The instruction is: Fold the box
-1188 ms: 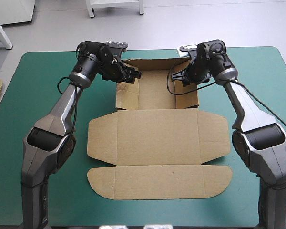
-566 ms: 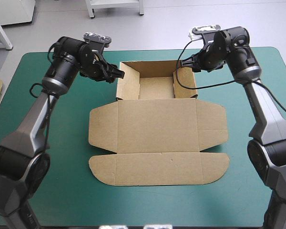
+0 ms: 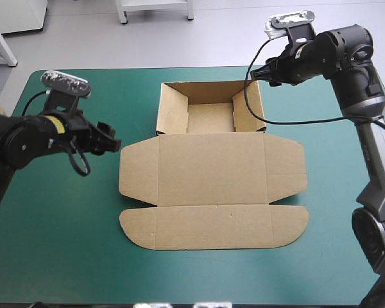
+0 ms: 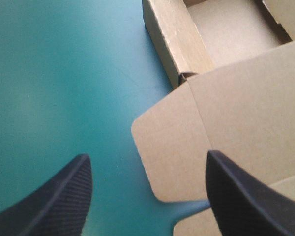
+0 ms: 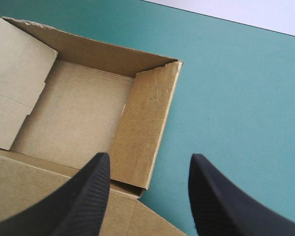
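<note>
The brown box (image 3: 212, 186) lies mid-way on the desk (image 3: 64, 250), tray walls raised at the far side, lid flat toward the near edge, long axis left to right. Light, stiff board, probably bending only at its scores; best gripped at a lid flap's edge. The left tool (image 3: 111, 138) gapes wide beside the lid's left flap; the right tool (image 3: 258, 75) is wide over the tray's right wall.

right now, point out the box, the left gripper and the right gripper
box (image 3: 212, 186), high view, flat lid panel
left gripper (image 4: 146, 154), left wrist view, midway between fingertips
right gripper (image 5: 150, 155), right wrist view, midway between fingertips
</note>
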### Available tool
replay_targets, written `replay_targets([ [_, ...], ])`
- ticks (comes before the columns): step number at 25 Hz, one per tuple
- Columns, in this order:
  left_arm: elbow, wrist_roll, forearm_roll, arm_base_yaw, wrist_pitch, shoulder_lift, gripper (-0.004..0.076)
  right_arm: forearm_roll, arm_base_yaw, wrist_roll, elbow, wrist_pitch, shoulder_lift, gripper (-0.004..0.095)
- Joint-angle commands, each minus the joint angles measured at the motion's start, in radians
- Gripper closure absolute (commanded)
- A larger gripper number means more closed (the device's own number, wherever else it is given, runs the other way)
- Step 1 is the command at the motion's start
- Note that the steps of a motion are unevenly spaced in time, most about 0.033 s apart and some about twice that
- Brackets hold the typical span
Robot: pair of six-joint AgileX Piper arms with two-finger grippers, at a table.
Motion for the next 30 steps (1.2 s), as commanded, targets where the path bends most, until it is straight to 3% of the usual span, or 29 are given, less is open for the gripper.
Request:
replay_targets([
  [1, 0.071, 0.010, 0.003, -0.006, -0.045, -0.123, 0.0250, -0.045, 0.000, -0.016, -0.027, -0.003, -0.010, 0.0420],
  [3, 0.135, 0.003, 0.003, -0.006, -0.047, -0.196, 0.0250, -0.061, -0.003, -0.009, -0.027, -0.024, 0.015, 0.0350],
  [5, 0.217, 0.001, 0.001, -0.006, -0.056, -0.302, 0.0250, -0.068, -0.003, 0.011, -0.027, -0.064, 0.048, 0.0218],
  [7, 0.256, 0.001, 0.002, -0.006, -0.047, -0.367, 0.0250, -0.071, -0.003, 0.020, -0.027, -0.080, 0.076, 0.0172],
  [13, 0.358, -0.001, 0.009, -0.006, -0.014, -0.565, 0.0250, -0.069, -0.003, 0.059, -0.031, -0.088, 0.204, 0.0172],
  [20, 0.387, -0.001, 0.020, -0.006, -0.014, -0.582, 0.0250, -0.051, -0.009, 0.092, -0.066, -0.118, 0.364, 0.0195],
  [23, 0.387, -0.001, 0.024, -0.006, -0.014, -0.582, 0.0250, 0.012, -0.017, 0.090, -0.111, -0.113, 0.411, 0.0255],
  [26, 0.387, -0.001, 0.024, -0.006, -0.014, -0.582, 0.0250, 0.014, -0.020, 0.090, -0.136, -0.113, 0.436, 0.0406],
  [30, 0.387, -0.001, 0.026, -0.006, -0.014, -0.582, 0.0250, 0.000, -0.031, 0.006, -0.136, -0.105, 0.436, 0.0807],
])
